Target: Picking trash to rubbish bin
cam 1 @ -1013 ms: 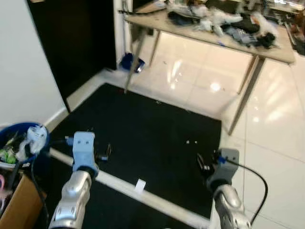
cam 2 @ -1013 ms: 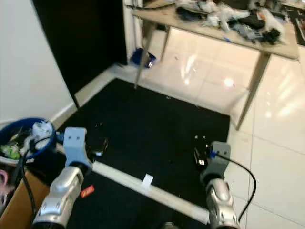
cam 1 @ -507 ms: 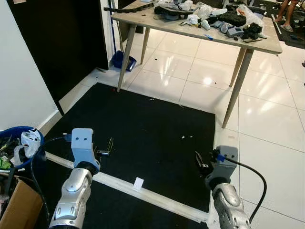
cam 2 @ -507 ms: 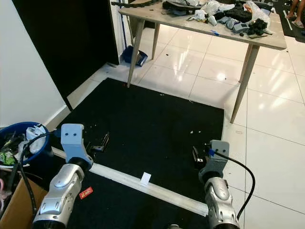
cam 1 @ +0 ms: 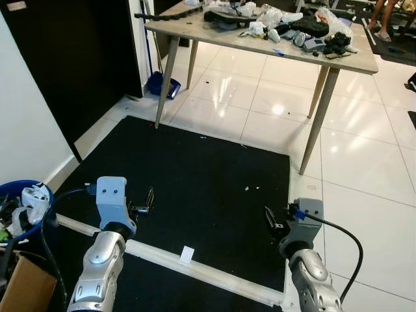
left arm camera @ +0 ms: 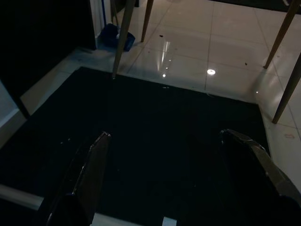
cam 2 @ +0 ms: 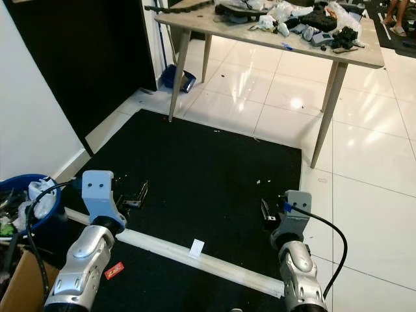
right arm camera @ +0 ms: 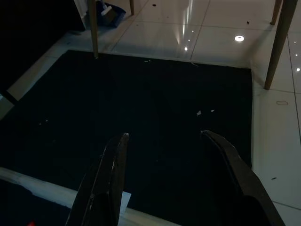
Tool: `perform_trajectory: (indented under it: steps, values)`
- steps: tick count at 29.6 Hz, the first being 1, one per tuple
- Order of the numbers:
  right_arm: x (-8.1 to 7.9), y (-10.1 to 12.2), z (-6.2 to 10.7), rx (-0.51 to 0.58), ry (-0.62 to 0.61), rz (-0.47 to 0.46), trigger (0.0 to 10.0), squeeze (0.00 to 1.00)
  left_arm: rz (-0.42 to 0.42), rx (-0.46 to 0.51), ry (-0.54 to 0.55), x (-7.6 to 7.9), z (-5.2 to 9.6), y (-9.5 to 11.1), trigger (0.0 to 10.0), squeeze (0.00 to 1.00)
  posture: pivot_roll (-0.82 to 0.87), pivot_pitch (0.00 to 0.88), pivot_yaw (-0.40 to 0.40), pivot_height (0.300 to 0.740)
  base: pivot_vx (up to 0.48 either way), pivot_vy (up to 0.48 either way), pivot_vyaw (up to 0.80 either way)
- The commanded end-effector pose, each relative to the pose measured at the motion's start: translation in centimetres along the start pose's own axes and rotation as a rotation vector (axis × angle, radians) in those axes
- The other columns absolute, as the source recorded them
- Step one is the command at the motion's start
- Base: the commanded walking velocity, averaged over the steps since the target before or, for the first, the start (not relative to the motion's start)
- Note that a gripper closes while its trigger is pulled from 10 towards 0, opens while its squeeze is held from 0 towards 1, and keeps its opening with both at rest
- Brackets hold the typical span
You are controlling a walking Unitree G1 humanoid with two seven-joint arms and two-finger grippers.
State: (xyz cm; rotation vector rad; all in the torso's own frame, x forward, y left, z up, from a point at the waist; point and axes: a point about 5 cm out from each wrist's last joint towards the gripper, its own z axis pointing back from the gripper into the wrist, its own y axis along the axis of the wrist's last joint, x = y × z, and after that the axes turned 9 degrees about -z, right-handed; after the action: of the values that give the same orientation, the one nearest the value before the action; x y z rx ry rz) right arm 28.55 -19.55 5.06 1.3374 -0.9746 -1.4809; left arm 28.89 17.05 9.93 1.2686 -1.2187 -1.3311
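White scrap (cam 2: 195,246) on strip (cam 2: 214,263), low between grippers; left gripper (left arm camera: 164,183) nearer, jaws wide, empty. Right gripper (right arm camera: 164,176) likewise open, empty.

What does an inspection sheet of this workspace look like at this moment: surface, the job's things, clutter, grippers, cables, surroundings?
Surface: black mat on glossy white tile floor; a white strip crosses its near part.
Job's things: blue rubbish bin at the robot's left, already holding trash; white paper scrap on the strip; small red wrapper on the mat.
Clutter: white crumbs on the mat.
Grippers: left gripper and right gripper both open, empty, above the mat.
Cables: black cable at the right wrist.
Surroundings: cluttered table, blue dustpan, cardboard box.
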Motion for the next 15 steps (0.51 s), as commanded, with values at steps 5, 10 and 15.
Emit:
perform_trajectory:
  steps: [5, 10, 15]
  values:
    - [0.06, -0.02, -0.06, -0.006, 0.005, -0.005, 10.0, 0.00, 0.013, -0.009, -0.004, 0.36, 0.41, -0.50, 10.0, 0.00, 0.02, 0.107, -0.015, 0.740, 0.313, 0.000, 0.00]
    - [0.13, -0.09, -0.09, -0.008, 0.011, 0.005, 10.0, 0.00, 0.011, -0.008, -0.006, 0.32, 0.47, -0.55, 10.0, 0.00, 0.02, 0.097, -0.016, 0.740, 0.319, 0.000, 0.00]
    - [0.02, -0.07, -0.11, -0.006, 0.018, 0.011, 10.0, 0.00, 0.016, -0.009, -0.002, 0.30, 0.40, -0.51, 10.0, 0.00, 0.02, 0.099, -0.019, 0.740, 0.317, 0.000, 0.00]
